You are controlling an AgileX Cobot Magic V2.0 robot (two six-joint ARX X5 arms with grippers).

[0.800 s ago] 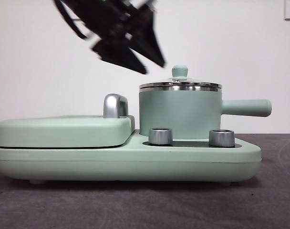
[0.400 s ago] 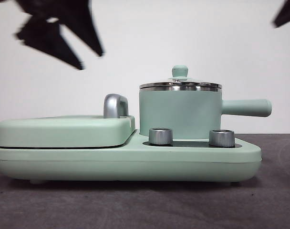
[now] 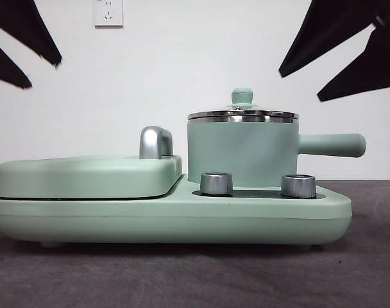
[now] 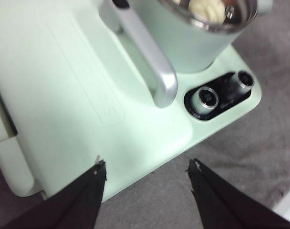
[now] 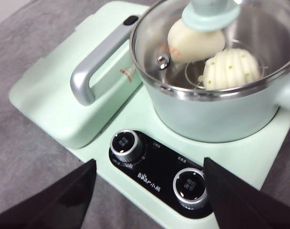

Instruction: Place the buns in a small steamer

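Note:
The small steamer [image 3: 242,151] stands on the right of the appliance with its glass lid and green knob [image 3: 242,96] on. In the right wrist view both buns lie inside it under the lid: the smooth bun [image 5: 195,42] and the ridged, green-specked bun [image 5: 231,68]. One bun also shows in the left wrist view [image 4: 207,8]. My left gripper [image 3: 42,74] is open and empty, high at the top left above the griddle side [image 4: 148,163]. My right gripper [image 3: 299,88] is open and empty, high at the top right, above the steamer's handle [image 3: 330,144] [image 5: 149,161].
The flat mint-green griddle cover [image 3: 86,176] with its chrome handle [image 3: 155,142] fills the appliance's left half. Two steel dials [image 3: 215,183] [image 3: 298,185] sit in front of the pot. A dark grey table [image 3: 195,276] lies beneath. A wall socket [image 3: 108,11] is behind.
The left gripper has moved from just above the pot's lid sideways to the top left corner. The right gripper has come further into view at the top right. The steamer has not moved.

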